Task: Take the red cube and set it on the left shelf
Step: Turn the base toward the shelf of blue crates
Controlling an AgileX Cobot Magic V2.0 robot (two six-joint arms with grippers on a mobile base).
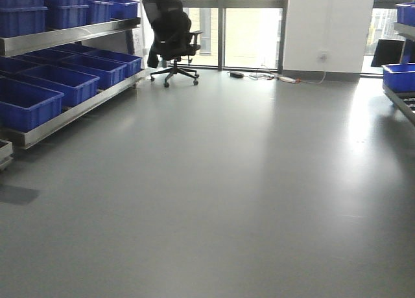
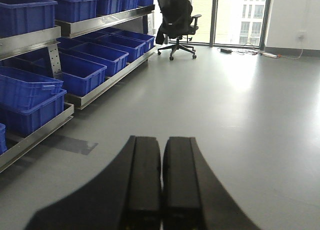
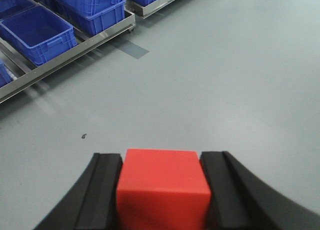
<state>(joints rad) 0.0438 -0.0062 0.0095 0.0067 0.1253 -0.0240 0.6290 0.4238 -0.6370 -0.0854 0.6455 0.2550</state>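
Bright bklit windows (image 1: 249, 35) — floor (image 1: 360, 126) glare.

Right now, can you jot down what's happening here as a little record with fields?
right end effector: shut on red cube
left end effector: shut, holding nothing
left shelf: metal rack, rows of blue bins
background: office chair by the windows
task stage: red cube held, not yet on left shelf

We have a wide stretch of bare floor (image 1: 227, 181) ahead, free to cross. On our left runs the shelf (image 1: 65, 36), both tiers packed with open-topped bins (image 1: 58, 81) side by side. A chair (image 1: 172, 35) stands past its far end, cables (image 1: 259, 75) lie by the far wall, and another rack (image 1: 403, 102) edges the right.
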